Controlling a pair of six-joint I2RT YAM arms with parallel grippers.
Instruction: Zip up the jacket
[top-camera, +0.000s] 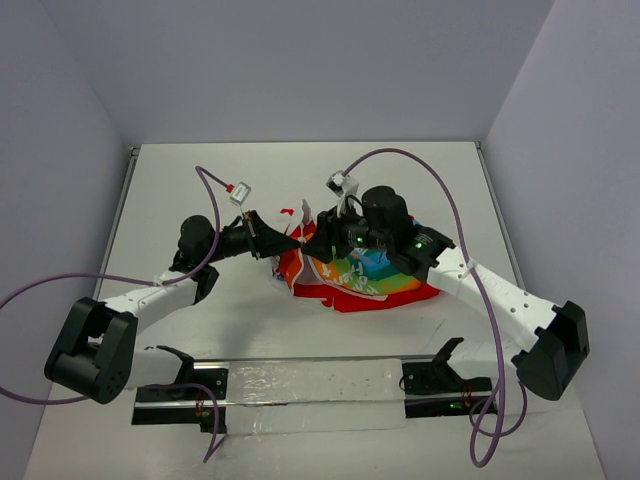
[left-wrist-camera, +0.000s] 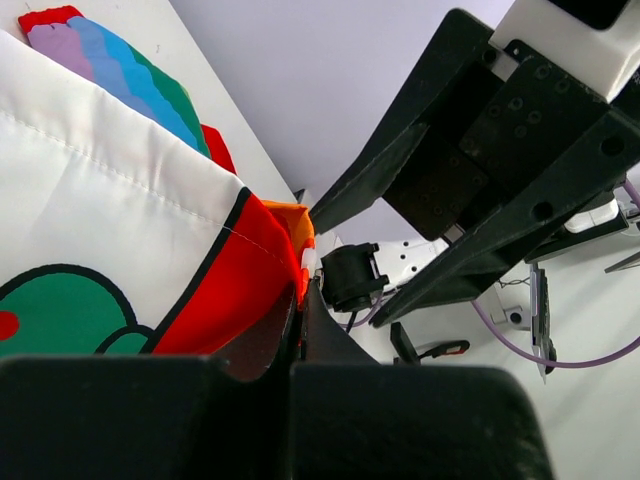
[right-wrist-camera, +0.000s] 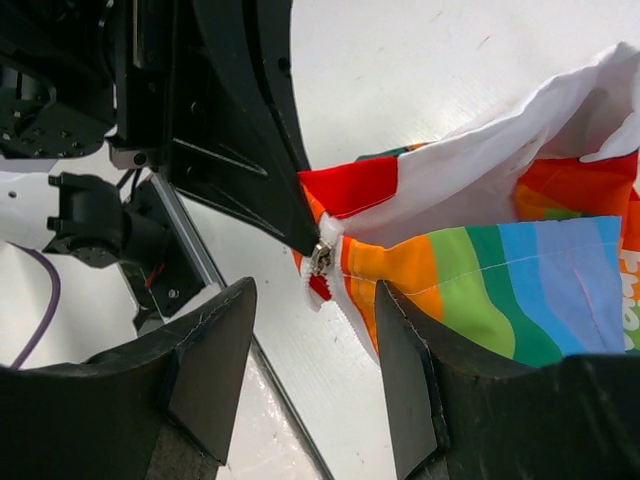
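Right wrist view centres on the zip pull (right-wrist-camera: 320, 258), a small metal slider at the bottom corner of the jacket (right-wrist-camera: 480, 290), where the orange stripe meets the red hem. The right gripper (right-wrist-camera: 312, 375) is spread wide, with one finger on either side of the pull and a little short of it, touching neither metal nor cloth. Just beside the pull, the left gripper (left-wrist-camera: 300, 305) is clamped on that same corner (its own camera shows red and orange cloth pinched between the closed fingers). Seen from above, the rest of the jacket lies crumpled on the table (top-camera: 180, 180) to the right of the pull, beneath the right arm, and the pinched corner looks raised off the surface.

I judge the jacket to be light, limp and thin. It will bunch and follow the slider rather than resist it, so the hem needs holding taut close under the pull, as the left gripper now does. The pull itself is hard, tiny and probably slick, so it is best pinched squarely on its tab with the fingertips. I cannot tell whether both rows of teeth are seated in the slider.
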